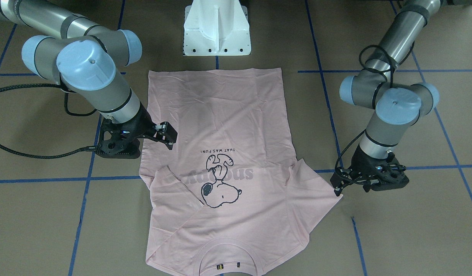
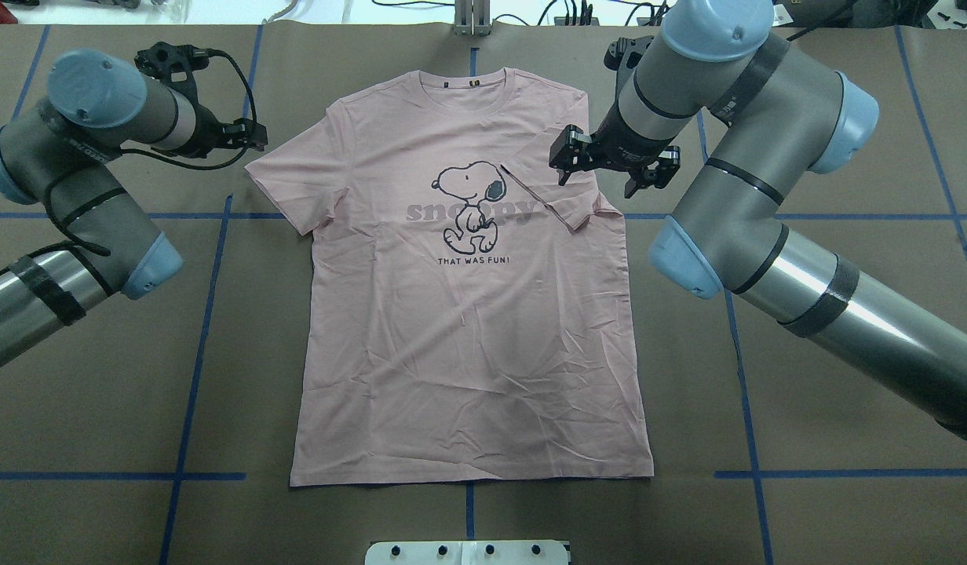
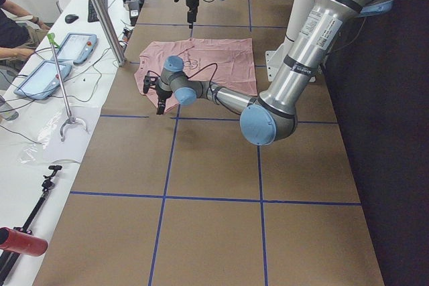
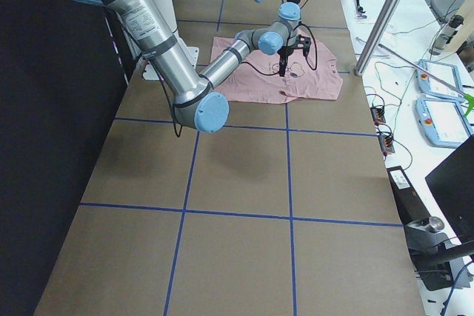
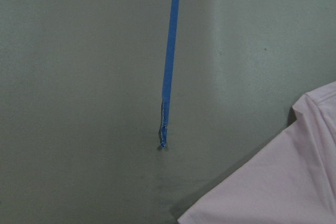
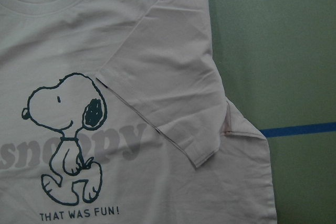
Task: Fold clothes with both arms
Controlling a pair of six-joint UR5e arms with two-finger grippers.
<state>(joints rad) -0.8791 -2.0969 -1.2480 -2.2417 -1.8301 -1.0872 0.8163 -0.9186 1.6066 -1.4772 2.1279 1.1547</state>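
Note:
The light pink Snoopy T-shirt [image 2: 468, 329] lies flat, print up, collar away from the robot. It also shows in the front view [image 1: 220, 115]. Its sleeve [image 2: 538, 196] on my right is folded inward over the print, as the right wrist view [image 6: 163, 93] shows. My right gripper [image 2: 566, 157] hovers well above that fold, open and empty [image 1: 167, 135]. The other sleeve [image 2: 283, 184] lies spread out. My left gripper [image 2: 244, 137] is open and empty beside its tip [image 1: 337, 186]. The left wrist view shows the sleeve edge [image 5: 283, 182] and a blue tape line on the brown table.
The white pedestal base [image 1: 217, 34] stands at the shirt's hem side. Blue tape lines [image 2: 209, 314] cross the brown table cover. A side bench with tablets [image 3: 60, 58] and a metal post [image 3: 100, 11] runs along the far edge.

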